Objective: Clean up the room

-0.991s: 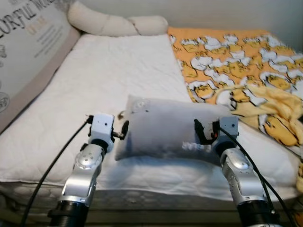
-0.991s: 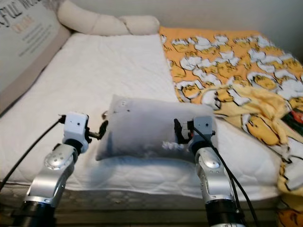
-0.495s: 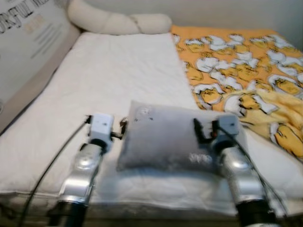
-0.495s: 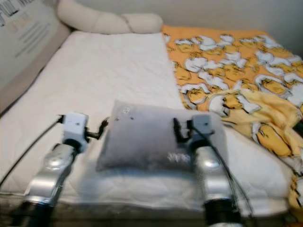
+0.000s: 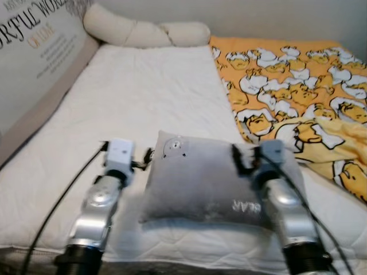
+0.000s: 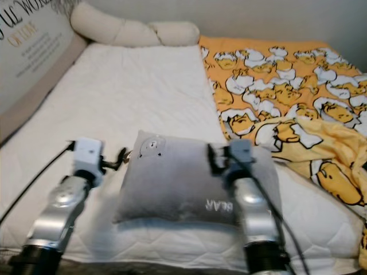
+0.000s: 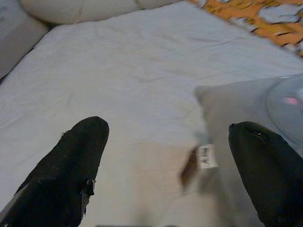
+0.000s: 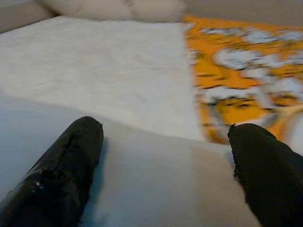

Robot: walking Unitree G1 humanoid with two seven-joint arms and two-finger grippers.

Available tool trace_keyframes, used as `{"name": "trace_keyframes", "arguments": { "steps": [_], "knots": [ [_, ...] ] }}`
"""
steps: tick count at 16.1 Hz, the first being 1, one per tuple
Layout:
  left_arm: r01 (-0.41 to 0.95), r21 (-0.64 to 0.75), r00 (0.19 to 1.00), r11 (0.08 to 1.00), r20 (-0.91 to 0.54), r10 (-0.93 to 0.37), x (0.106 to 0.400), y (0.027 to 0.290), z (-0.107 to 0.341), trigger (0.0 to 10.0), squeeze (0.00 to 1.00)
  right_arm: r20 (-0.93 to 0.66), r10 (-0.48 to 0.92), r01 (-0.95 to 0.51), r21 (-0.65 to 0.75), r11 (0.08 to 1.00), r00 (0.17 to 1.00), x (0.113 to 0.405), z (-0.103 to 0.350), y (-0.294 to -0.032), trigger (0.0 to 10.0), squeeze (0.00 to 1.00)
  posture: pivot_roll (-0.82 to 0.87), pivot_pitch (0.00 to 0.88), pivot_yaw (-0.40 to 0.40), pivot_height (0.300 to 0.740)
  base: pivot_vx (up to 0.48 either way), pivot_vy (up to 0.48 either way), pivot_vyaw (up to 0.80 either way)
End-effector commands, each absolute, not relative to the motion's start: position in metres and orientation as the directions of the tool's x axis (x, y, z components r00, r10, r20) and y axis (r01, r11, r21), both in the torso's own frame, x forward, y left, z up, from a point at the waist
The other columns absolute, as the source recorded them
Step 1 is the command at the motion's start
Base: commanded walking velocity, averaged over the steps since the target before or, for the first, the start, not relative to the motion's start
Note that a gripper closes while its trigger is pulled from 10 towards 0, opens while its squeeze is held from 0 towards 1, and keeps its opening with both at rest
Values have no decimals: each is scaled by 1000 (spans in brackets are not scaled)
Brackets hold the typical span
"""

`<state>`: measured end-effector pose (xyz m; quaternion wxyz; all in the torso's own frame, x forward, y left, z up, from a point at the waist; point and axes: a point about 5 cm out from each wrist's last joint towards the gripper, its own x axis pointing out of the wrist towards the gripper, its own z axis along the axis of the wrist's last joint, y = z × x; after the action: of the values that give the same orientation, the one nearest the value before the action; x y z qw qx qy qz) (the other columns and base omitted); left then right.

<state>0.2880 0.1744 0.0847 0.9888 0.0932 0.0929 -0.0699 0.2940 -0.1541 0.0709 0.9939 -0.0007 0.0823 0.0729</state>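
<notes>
Grey cushion sits between two spread grippers

Grey and plush, the cushion (image 5: pixel 209 180) lies flat on the white mattress (image 5: pixel 137 97), its long axis running from one arm to the other, its printed lettering upright to the robot. The left gripper (image 7: pixel 170 156) stands spread just off the cushion's tagged corner, fingers (image 7: pixel 71 161) clear of the fabric. The right gripper (image 8: pixel 163 161) hangs fingers apart over the cushion's opposite end, the yellow patterned blanket (image 5: pixel 292 80) beyond it. Likely light, soft and yielding; pinching both short edges should lift it without sagging much.
</notes>
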Motion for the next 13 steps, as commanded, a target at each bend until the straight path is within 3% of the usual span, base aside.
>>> {"name": "trace_keyframes", "arguments": {
  "steps": [1, 2, 3, 7, 8, 9, 10, 13],
  "knots": [
    [159, 175, 974, 972, -189, -125, 289, 171, 87, 10000, 239, -162, 130, -133, -5, 991, 978, 295, 73, -160, 10000, 969, -33, 0, -8, 740, 0, 0, 0],
    [159, 175, 974, 972, -190, -125, 289, 171, 87, 10000, 235, -164, 131, -134, -4, 991, 978, 294, 73, -160, 10000, 761, -33, 0, -8, 740, 0, 0, 0],
    [159, 176, 974, 972, -191, -125, 289, 171, 87, 10000, 235, -165, 133, -135, -4, 991, 977, 294, 72, -159, 10000, 663, -32, 0, -8, 740, 0, 0, 0],
    [160, 179, 974, 971, -191, -126, 289, 171, 87, 10000, 235, -165, 132, -135, -5, 991, 977, 294, 72, -159, 10000, 424, -32, 0, -8, 740, 0, 0, 0],
    [163, 183, 973, 970, -190, -128, 289, 171, 87, 10000, 235, -163, 131, -134, -7, 991, 978, 295, 73, -160, 10000, 200, -33, 0, -8, 740, 0, 0, 0],
    [165, 185, 973, 969, -190, -130, 289, 171, 87, 10000, 235, -161, 130, -133, -8, 991, 978, 295, 73, -160, 10000, 200, -33, 0, -8, 740, 0, 0, 0],
    [189, 207, 972, 960, -179, -153, 289, 171, 91, 10000, 231, -147, 102, -106, -19, 994, 984, 296, 76, -163, 10000, 0, -37, 0, -1, 740, 0, 0, 0],
    [162, 211, 980, 964, -151, -131, 290, 180, 99, 10000, 224, -121, 14, -21, -51, 998, 993, 299, 84, -185, 10000, 0, -31, 0, -8, 740, 0, 0, 0]
  ]
}}
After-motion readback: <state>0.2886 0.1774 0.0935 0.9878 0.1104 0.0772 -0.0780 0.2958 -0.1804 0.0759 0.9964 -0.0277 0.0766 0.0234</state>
